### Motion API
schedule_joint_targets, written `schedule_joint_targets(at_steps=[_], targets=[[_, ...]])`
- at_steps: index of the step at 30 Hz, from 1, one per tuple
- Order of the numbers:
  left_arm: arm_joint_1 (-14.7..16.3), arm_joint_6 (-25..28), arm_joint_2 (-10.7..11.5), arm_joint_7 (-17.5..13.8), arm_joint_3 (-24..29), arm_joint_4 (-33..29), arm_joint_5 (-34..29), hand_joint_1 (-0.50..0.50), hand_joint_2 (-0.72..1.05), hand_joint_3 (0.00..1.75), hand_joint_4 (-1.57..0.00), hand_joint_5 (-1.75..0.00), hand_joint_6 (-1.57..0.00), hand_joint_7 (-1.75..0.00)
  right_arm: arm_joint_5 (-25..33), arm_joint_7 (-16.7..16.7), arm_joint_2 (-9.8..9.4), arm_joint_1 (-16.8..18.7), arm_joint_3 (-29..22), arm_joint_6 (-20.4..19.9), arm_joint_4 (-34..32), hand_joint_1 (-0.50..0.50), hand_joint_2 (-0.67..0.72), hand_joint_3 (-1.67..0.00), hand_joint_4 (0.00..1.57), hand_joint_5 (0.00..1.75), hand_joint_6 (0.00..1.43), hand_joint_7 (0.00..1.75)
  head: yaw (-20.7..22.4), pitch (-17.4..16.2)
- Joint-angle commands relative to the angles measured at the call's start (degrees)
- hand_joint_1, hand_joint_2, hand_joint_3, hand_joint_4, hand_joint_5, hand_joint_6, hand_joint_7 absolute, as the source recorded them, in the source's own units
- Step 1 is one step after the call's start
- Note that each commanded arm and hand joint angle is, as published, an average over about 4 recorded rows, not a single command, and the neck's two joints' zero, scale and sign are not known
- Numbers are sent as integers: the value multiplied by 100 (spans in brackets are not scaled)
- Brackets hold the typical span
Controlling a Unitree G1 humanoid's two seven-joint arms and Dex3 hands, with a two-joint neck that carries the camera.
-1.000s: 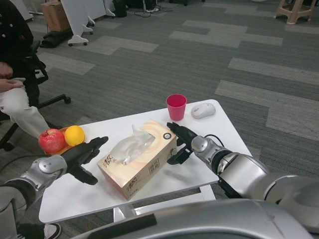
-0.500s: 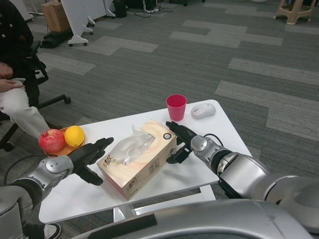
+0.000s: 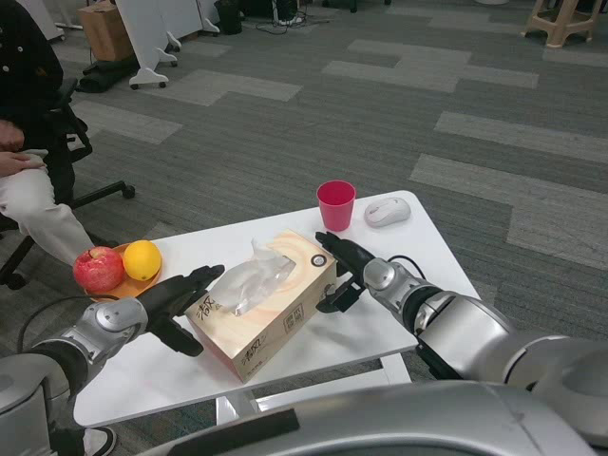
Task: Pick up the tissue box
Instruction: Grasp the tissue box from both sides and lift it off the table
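The left robot hand [image 3: 179, 302] has slid right across the desk [image 3: 399, 313], closing the gap seen 1 second ago; its fingertips [image 3: 215, 274] now reach the left end of the tissue box [image 3: 261, 304], at or just touching its top edge. Its forearm has followed it inward.

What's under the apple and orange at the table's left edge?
The apple and orange sit on an orange plate, of which only a strip of rim shows. The fruit hides the rest of it, and the left hand lies just in front.
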Motion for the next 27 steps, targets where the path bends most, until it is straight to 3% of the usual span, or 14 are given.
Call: schedule_joint_targets(at_steps=[1, 20, 27], targets=[[-131, 46, 2, 25, -23, -15, -24, 50, 105, 9, -15, 0, 0, 0, -11, 21, 1, -45, 1, -54, -97, 17, -35, -65, 0, 126, 0, 0, 0, -12], [-131, 99, -82, 56, -23, -156, -37, 50, 105, 9, -15, 0, 0, 0, -2, 47, -8, -41, 107, -54, -162, 17, -35, -63, 0, 126, 0, 0, 1, -28], [-131, 99, -95, 104, -23, -160, -54, 50, 98, 9, -15, 0, 0, 0, -2, 47, -12, -36, 133, -54, -193, 17, -35, -63, 0, 167, 0, 0, 3, -27]])
